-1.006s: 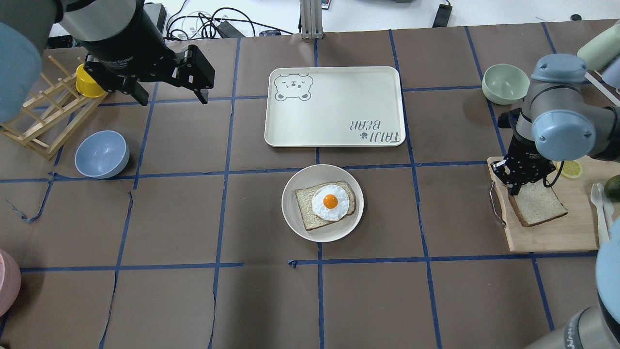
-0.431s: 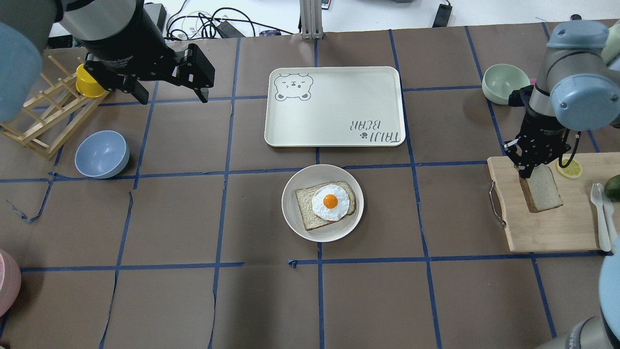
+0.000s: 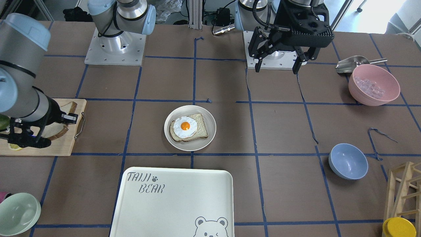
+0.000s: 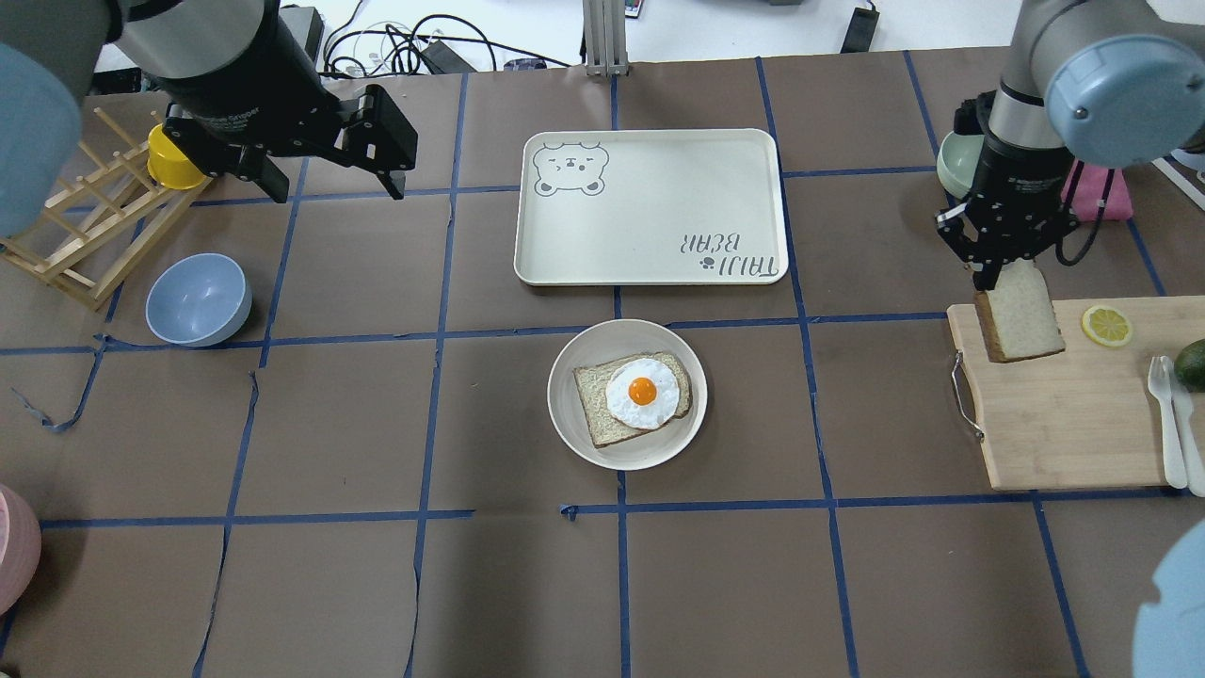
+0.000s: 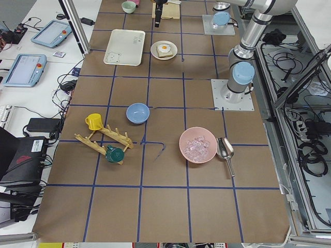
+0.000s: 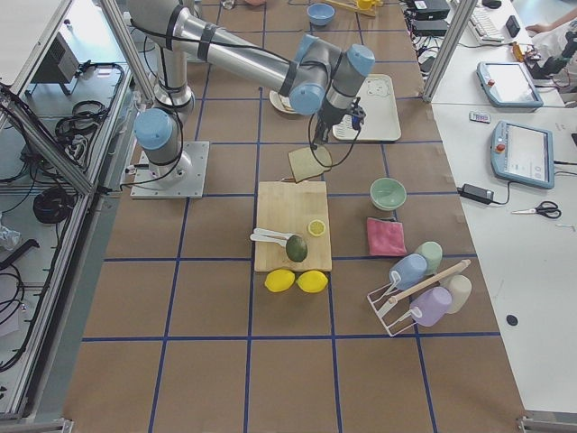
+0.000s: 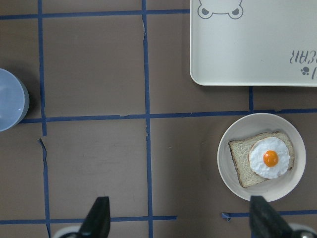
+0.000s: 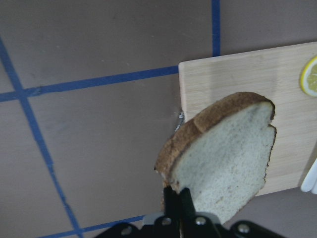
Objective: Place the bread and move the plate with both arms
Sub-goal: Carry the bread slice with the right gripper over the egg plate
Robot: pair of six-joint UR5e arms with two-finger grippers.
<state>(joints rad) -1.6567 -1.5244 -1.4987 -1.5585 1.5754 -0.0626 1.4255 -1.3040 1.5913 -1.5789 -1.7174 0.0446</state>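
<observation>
Table (image 4: pixel 377 424): brown paper cover crossed by a grid of blue tape, with cables (image 4: pixel 414 42) beyond its far edge.
Bread (image 4: pixel 1024 325): in the air, touching no surface, over the far left corner of the wooden cutting board (image 4: pixel 1064 424) at the right end of the table. It tilts steeply, with the brown crust edge to the left and the pale speckled face showing.
Right claw (image 4: pixel 987 273): pinching the bread at its far corner, one finger on each face. The slice hangs below the fingers (image 8: pixel 185 201) and to their near side, so the claw sits right over its upper edge.
Left claw (image 4: pixel 337 191): spread wide and holding nothing. It hovers over the far left part of the table, well apart from both bread and plate.
Plate (image 4: pixel 659 452): flat on the table at the middle, just on the near side of the tray (image 4: pixel 650 207) and well left of the bread. It carries a second slice (image 4: pixel 598 410) topped with a fried egg (image 4: pixel 643 391).
Board: a lemon slice (image 4: pixel 1105 325) lies near its far edge, just right of the hanging bread. White cutlery (image 4: pixel 1165 414) lies along its right side.
Bowls: a blue bowl (image 4: pixel 198 299) sits at the left. A green bowl (image 4: pixel 953 169) sits at the far right, partly behind the right arm (image 4: pixel 1083 66).
</observation>
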